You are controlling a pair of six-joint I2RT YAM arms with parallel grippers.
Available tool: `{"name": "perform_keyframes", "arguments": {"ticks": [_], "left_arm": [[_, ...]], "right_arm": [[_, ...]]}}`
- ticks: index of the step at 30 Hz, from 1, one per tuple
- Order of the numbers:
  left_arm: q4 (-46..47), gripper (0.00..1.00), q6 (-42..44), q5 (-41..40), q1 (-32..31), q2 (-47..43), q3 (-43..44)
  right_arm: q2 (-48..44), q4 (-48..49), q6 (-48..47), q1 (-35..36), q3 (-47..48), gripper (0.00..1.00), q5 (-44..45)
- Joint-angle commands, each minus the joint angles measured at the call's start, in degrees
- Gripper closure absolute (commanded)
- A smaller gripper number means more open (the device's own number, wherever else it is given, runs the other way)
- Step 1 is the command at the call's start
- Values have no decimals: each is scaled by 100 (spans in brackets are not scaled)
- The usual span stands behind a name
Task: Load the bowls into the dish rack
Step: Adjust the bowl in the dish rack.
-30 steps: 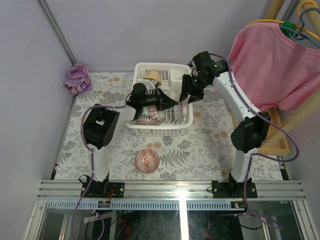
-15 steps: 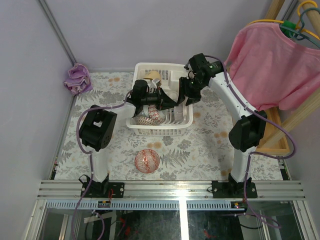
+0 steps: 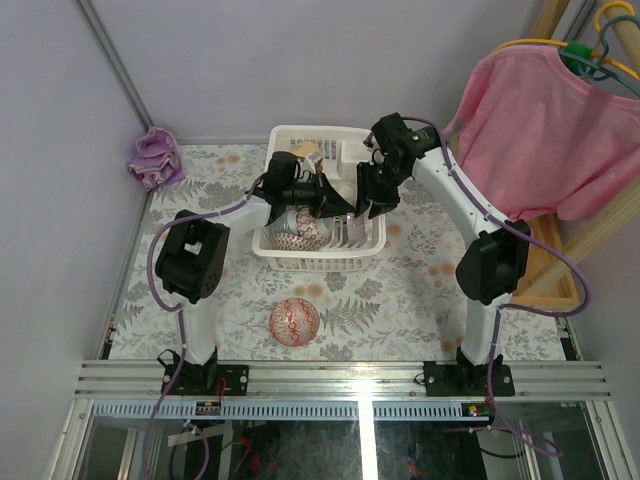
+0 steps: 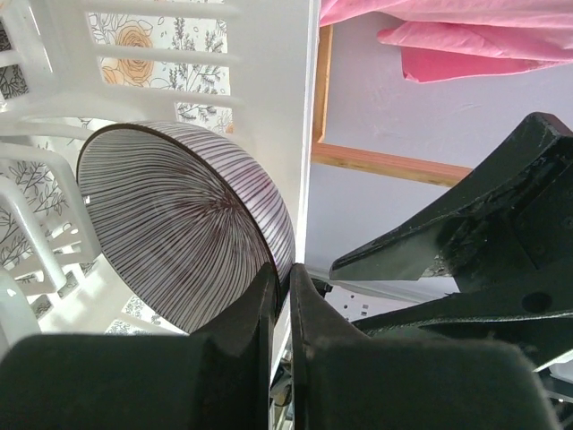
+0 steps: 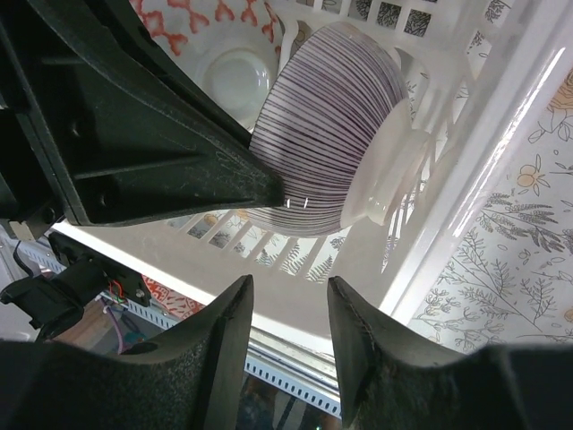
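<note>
The white dish rack point(image 3: 366, 242) stands at the table's far middle. My left gripper point(image 3: 338, 203) is inside it, shut on the rim of a purple-striped white bowl point(image 4: 179, 242), held on edge by the rack's right wall point(image 4: 269, 107). My right gripper point(image 3: 372, 197) is open and empty, just above the rack's right wall; its view shows the striped bowl point(image 5: 331, 134) and the open right gripper point(image 5: 288, 296). An orange-yellow bowl point(image 3: 308, 151) and patterned bowls point(image 3: 298, 233) lie in the rack. A red-patterned bowl point(image 3: 294, 320) sits on the table in front.
A purple cloth point(image 3: 155, 157) lies at the far left corner. A pink shirt point(image 3: 545, 130) hangs on a wooden stand at the right. A red-and-white bowl point(image 5: 224, 54) in the rack lies beside the striped one.
My right gripper has moved down, close over the rack's right wall. My left gripper has shifted slightly farther into the rack with the striped bowl.
</note>
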Motion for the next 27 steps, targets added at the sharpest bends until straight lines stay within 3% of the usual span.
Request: {"name": "perform_keyframes", "arguments": {"ticks": [1, 19, 27], "left_arm": [[-1181, 100, 798, -567, 131, 138, -210], [-2250, 100, 1567, -1048, 199, 161, -229], [-2399, 100, 1741, -1181, 222, 124, -383]], "right_arm": [[47, -441, -238, 84, 153, 54, -55], [181, -468, -281, 108, 221, 49, -8], [460, -498, -257, 129, 457, 54, 218]]}}
